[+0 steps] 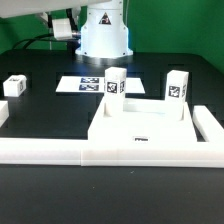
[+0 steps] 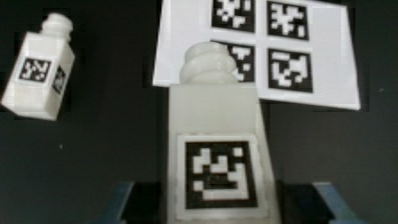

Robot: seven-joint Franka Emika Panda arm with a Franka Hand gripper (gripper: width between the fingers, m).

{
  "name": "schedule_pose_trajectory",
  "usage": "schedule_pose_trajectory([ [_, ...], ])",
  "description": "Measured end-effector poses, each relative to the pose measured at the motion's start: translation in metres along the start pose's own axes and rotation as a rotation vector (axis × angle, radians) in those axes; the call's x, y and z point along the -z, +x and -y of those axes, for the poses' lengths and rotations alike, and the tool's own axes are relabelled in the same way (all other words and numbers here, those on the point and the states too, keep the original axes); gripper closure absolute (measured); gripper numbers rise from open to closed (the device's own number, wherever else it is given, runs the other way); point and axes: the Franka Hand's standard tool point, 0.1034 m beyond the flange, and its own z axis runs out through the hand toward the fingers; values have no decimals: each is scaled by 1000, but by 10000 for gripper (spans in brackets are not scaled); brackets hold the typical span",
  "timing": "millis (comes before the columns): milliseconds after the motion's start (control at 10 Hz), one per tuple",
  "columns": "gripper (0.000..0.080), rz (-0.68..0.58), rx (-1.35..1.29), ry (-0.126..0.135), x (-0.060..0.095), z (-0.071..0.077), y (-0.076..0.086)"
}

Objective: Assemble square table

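a: step in hand?
b: judged: fetching a leg. the hand (image 2: 222, 203) sits over one leg (image 2: 215, 140). its fingers (image 2: 135, 205) are closed on the leg, one on each side.
a: leg's pose?
b: tag face toward the hand, ridged tip pointing away from it. the marker board (image 2: 267, 40) is just beyond the tip. a second leg (image 2: 39, 72) lies off to one side of the hand, clear of the fingers.
a: tabletop?
b: the tabletop (image 1: 120, 125) is outside the wrist view, so well apart from the hand. it rests on the table (image 1: 40, 120) against the border rail (image 1: 60, 152). an upright leg (image 1: 115, 83) and a further upright leg (image 1: 177, 87) stand at its far edge. seated or not, cannot tell.
a: next move?
b: judged: keep hold of the leg's body below the tip, turn it upright, tip down, and carry it to a free corner. risk: an off-centre hold twists the leg.
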Motion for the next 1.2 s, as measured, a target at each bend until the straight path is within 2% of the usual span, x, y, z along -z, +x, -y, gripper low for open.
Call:
schedule_pose_trajectory([
  [200,509,-133,8,-23,6,-2,5],
  [300,509,-193,-4,-31,9,2,5],
  [400,509,-241,-60,-45,27,27,8],
  [600,509,-396,-125,-47,73,70,25],
  [700,509,-521,-249,-36,102,101,46],
  [800,509,-597,-263,1,115,122,56],
  [900,509,-658,-259,-7,114,117,58],
  [1200,509,-861,-260,-18,115,117,63],
])
